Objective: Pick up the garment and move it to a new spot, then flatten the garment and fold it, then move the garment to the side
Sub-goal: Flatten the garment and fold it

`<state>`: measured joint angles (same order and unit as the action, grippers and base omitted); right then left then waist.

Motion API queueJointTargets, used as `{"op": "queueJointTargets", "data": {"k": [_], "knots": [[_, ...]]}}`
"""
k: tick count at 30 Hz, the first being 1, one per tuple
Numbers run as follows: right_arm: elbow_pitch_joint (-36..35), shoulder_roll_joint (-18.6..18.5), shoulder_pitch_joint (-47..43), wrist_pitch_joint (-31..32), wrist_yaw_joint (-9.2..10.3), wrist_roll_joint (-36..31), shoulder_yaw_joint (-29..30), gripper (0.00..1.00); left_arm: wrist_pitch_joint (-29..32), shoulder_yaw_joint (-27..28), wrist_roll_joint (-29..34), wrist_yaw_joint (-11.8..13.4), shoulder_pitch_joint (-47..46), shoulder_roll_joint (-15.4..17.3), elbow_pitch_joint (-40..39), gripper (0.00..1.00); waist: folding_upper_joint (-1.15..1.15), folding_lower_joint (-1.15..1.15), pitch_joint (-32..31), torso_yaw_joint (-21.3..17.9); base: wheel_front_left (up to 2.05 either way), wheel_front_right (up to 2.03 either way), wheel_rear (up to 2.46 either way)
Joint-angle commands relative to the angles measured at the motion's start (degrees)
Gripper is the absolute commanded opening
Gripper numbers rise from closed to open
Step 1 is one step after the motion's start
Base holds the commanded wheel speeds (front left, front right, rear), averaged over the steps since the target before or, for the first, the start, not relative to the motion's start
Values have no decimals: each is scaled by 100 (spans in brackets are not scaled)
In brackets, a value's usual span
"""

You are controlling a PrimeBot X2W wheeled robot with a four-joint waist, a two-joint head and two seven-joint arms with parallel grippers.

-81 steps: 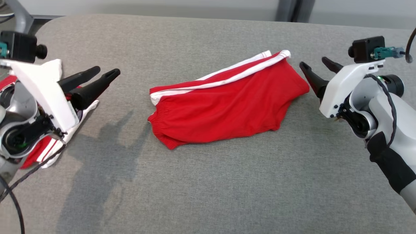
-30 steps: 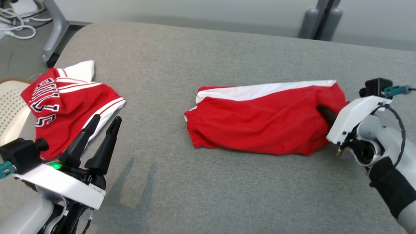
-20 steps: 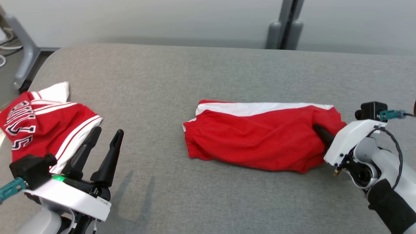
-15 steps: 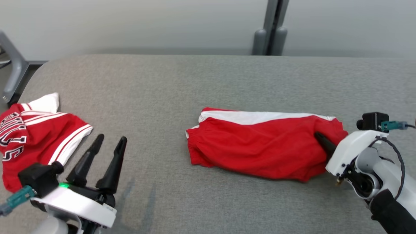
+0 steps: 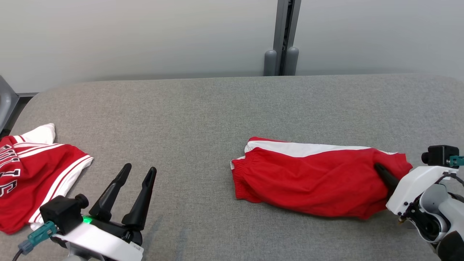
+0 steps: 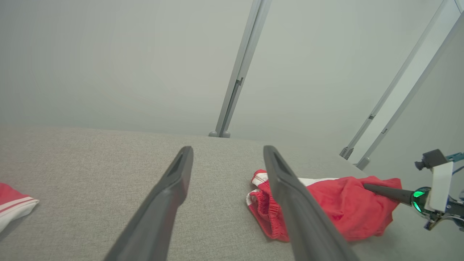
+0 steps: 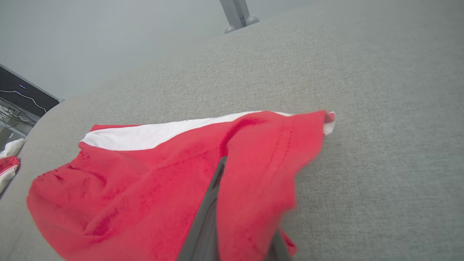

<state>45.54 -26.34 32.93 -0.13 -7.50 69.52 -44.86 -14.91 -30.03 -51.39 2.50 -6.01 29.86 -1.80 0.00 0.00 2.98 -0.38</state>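
Over on the robot's right side of the grey fabric tabletop (image 5: 203, 119), the red shorts (image 5: 311, 188) lie folded into a long band. Their white side stripe runs along the far edge and the gathered waistband points toward the table's middle. The right gripper (image 5: 381, 171) pinches the leg-hem end. In the head view one dark finger lies on top of the cloth, and in the right wrist view a fold of red fabric runs between the two fingers. The left gripper (image 5: 139, 169) hovers above bare tabletop at the lower left, its fingers spread with nothing between them, well apart from the shorts. A red and white jersey (image 5: 36, 177) with dark lettering lies crumpled at the table's left edge, near that gripper. Behind the table a grey post (image 5: 282, 36) stands against a pale wall.
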Motion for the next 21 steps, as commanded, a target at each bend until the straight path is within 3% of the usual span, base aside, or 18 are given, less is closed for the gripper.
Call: {"op": "queueJointTargets", "data": {"k": [1, 10, 21], "knots": [[-43, -93, -55, -102, -1, -11, -17, 0, -23, 24, 72, -36, 99, -20, 12, 100, 0, 0, -13, 9, 0, 0, 0], [-328, -298, 230, -210, -1, -283, -244, 0, -23, 15, 143, -76, 112, -101, 67, 100, 0, 0, -54, 142, 0, 0, 0], [-678, -9, 525, 26, -1, -339, -501, 0, -22, 22, 110, -130, 126, -227, 166, 100, 0, 0, -100, 487, 0, 0, 0]]}}
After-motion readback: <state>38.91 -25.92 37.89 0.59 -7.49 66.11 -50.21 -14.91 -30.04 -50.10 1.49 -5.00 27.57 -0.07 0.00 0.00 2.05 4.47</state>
